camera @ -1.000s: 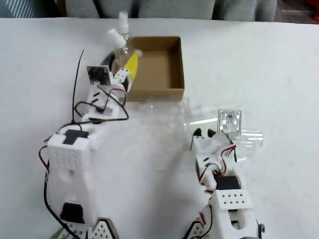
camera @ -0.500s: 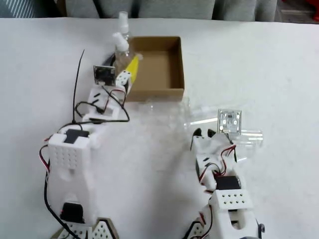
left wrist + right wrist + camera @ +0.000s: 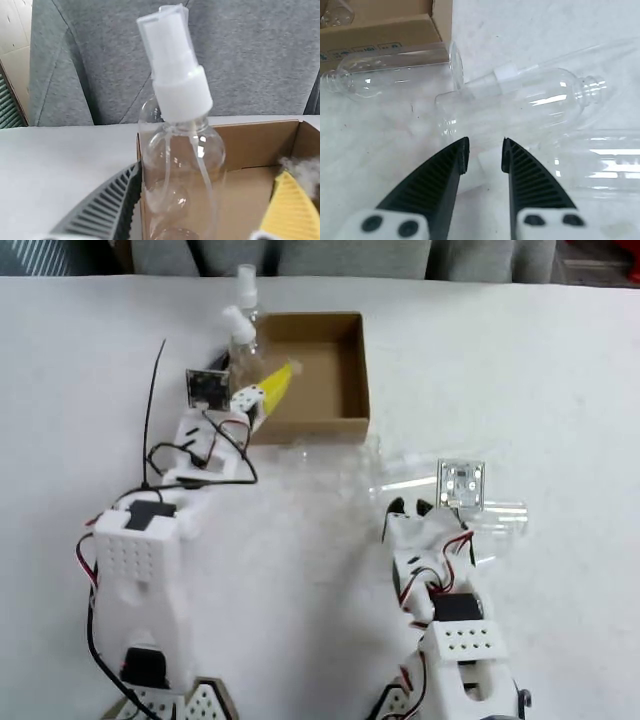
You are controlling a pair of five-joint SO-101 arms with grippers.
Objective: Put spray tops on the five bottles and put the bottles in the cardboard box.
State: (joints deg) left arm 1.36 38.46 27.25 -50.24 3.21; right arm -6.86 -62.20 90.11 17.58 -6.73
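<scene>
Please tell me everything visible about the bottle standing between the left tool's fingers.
The bottle is clear plastic, round-shouldered, with a white spray top fitted and a thin tube inside. It stands upright at a corner of the cardboard box. The left tool is open: its grey finger beside it, its yellow finger apart.

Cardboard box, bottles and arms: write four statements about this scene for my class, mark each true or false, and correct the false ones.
1. The bottle at the left end effector carries a white spray top. True.
2. The cardboard box is closed. False: its top is open and its inside shows.
3. Clear bottles lie on their sides on the table in front of the right end effector. True.
4. Each of those has a spray top. False: one shows a bare threaded neck.
</scene>
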